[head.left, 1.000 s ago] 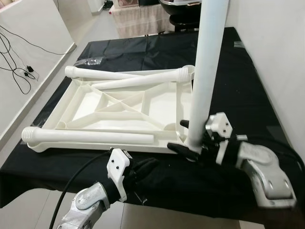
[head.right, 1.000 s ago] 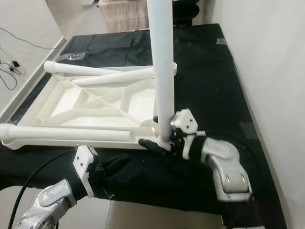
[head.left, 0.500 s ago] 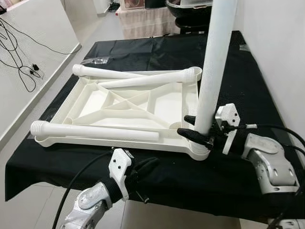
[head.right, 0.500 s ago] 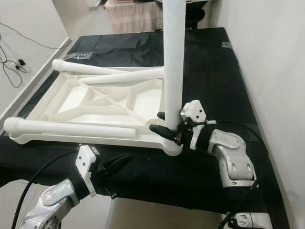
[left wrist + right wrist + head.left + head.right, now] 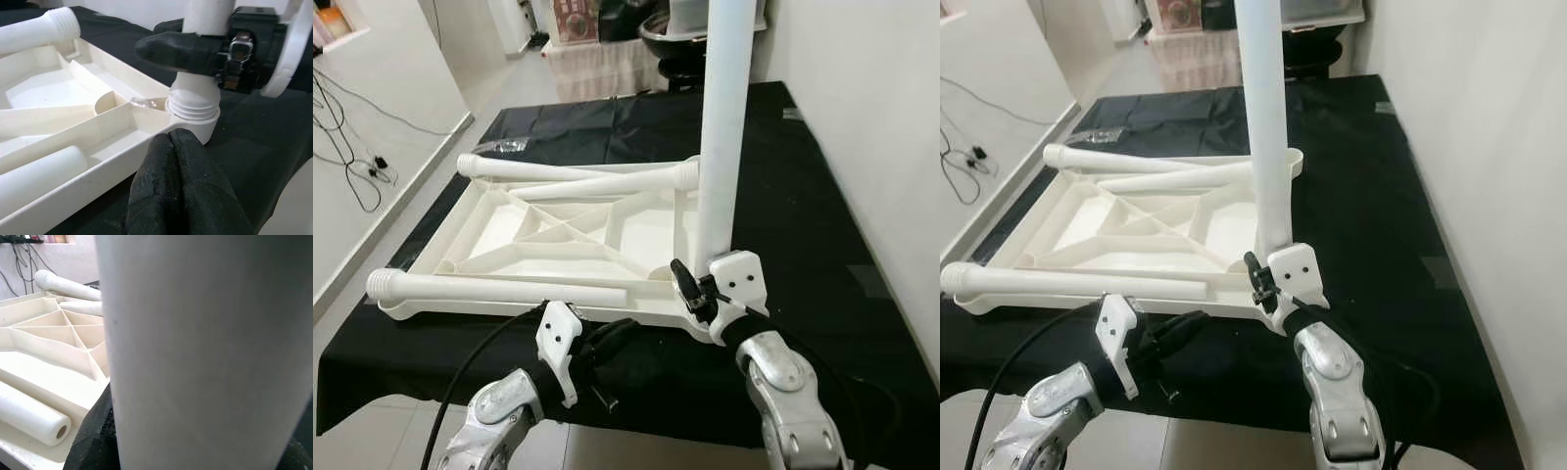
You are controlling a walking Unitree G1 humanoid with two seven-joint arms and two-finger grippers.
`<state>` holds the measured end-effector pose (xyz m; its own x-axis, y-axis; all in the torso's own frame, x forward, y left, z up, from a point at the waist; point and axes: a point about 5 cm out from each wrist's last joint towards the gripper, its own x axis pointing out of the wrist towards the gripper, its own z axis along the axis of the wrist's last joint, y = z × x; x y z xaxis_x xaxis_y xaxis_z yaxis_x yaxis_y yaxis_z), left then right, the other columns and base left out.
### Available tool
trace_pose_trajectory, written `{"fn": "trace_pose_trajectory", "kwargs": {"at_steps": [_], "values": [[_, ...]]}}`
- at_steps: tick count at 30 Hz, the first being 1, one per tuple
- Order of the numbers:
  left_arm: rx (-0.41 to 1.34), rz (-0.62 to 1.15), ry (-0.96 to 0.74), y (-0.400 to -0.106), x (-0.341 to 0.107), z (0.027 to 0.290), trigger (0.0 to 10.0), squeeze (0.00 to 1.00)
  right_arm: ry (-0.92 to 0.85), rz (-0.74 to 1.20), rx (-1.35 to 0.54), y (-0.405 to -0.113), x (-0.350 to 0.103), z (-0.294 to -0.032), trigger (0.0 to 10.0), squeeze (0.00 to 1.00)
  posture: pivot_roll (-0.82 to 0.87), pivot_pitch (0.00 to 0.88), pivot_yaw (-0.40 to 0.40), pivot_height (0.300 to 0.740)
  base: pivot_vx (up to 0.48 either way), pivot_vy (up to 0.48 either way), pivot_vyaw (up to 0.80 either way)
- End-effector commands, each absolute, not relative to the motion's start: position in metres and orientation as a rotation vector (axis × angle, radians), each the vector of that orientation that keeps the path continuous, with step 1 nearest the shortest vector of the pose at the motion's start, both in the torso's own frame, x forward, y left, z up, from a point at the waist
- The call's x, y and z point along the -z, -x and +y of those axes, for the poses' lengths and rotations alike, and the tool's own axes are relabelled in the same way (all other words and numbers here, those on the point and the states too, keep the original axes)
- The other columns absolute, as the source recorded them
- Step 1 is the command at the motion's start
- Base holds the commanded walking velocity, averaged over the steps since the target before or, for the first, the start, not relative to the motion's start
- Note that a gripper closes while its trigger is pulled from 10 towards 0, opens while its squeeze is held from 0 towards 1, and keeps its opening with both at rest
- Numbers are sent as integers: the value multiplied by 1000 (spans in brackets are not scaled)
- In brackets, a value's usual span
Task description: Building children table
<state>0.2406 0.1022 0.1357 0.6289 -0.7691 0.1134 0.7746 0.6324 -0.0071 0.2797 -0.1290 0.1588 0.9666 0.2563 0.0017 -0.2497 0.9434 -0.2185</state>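
A white plastic tabletop (image 5: 558, 235) lies upside down on the black-covered table. One white leg (image 5: 722, 127) stands upright in its near right corner socket (image 5: 193, 110). My right gripper (image 5: 700, 279) is shut on the base of that leg, and its black finger (image 5: 181, 49) wraps the leg just above the thread. The leg (image 5: 195, 352) looms close in the right wrist view. My left gripper (image 5: 612, 338) is shut on nothing, its fingertips (image 5: 173, 161) close to the tabletop's front rim below the socket. A loose leg (image 5: 499, 287) lies along the front, and two more (image 5: 578, 176) lie at the far side.
The black cloth table (image 5: 803, 196) runs along a white wall (image 5: 881, 117) on the right. A small clear bag (image 5: 499, 147) lies at the far left of the cloth. Cables (image 5: 352, 157) hang against the wall to the left. Furniture stands beyond the table's far end.
My right arm has swung from the leg's right side round to its near side, still gripping the base. The leg stands straighter in the socket. The camera has shifted; the left gripper has barely moved.
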Motion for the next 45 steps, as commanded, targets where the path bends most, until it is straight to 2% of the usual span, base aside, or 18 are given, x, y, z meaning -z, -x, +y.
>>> {"fn": "trace_pose_trajectory", "kwargs": {"at_steps": [1,2,3,4,5,6,9,12,13,16,20,23,27,28,29,40,45], "values": [[858,-84,46,-242,-131,107,10000,0,274,150,-224,-278,-125,-141,0,0,-11,160,101,740,0,0,0],[848,-87,45,-243,-131,107,10000,0,280,156,-222,-279,-125,-141,7686,0,-10,158,100,740,0,0,0],[848,-87,45,-243,-131,107,10000,0,280,156,-222,-279,-125,-141,7686,0,-10,158,100,740,0,0,0],[842,-89,45,-244,-131,108,10000,0,259,154,-228,-279,-125,-139,10000,0,-10,158,100,740,0,0,0],[838,-90,45,-244,-131,107,10000,0,219,172,-267,-279,-123,-136,10000,1000,-13,153,98,740,0,0,0],[838,-90,45,-244,-131,107,10000,0,219,172,-267,-279,-123,-136,10000,1000,-13,153,98,740,0,0,0],[841,-88,50,-246,-130,106,10000,0,10,115,-492,-284,-136,-122,10000,1000,-19,147,100,740,0,0,0],[843,-88,52,-246,-130,105,10000,0,-24,93,-546,-285,-142,-121,10000,976,-17,145,100,740,0,0,0],[846,-87,54,-247,-129,103,10000,0,-56,62,-757,-286,-154,-124,10000,0,-4,139,96,740,0,0,0],[846,-88,55,-247,-129,102,10000,0,-2,41,-915,-287,-162,-133,10000,0,4,132,93,740,0,0,0],[844,-90,55,-247,-128,102,10000,0,26,60,-992,-291,-165,-143,10000,0,15,125,93,740,0,0,0],[836,-92,48,-247,-127,102,10000,0,74,88,-1122,-297,-174,-159,10000,0,26,113,90,740,0,0,0],[834,-93,45,-247,-125,102,10000,0,76,101,-1164,-300,-177,-166,10000,0,29,107,88,740,0,0,0],[833,-94,45,-247,-125,101,10000,0,64,114,-1188,-302,-177,-170,4549,0,30,106,89,740,0,0,0],[833,-94,45,-247,-125,101,10000,0,49,128,-1211,-304,-177,-173,0,0,32,104,86,740,0,0,0],[848,-99,42,-245,-124,99,10000,0,29,144,-1216,-303,-172,-187,0,0,32,103,86,740,0,0,0],[965,-116,-27,-231,-126,92,10000,0,59,190,-977,-302,-151,-189,0,0,16,111,82,740,0,0,0]]}}
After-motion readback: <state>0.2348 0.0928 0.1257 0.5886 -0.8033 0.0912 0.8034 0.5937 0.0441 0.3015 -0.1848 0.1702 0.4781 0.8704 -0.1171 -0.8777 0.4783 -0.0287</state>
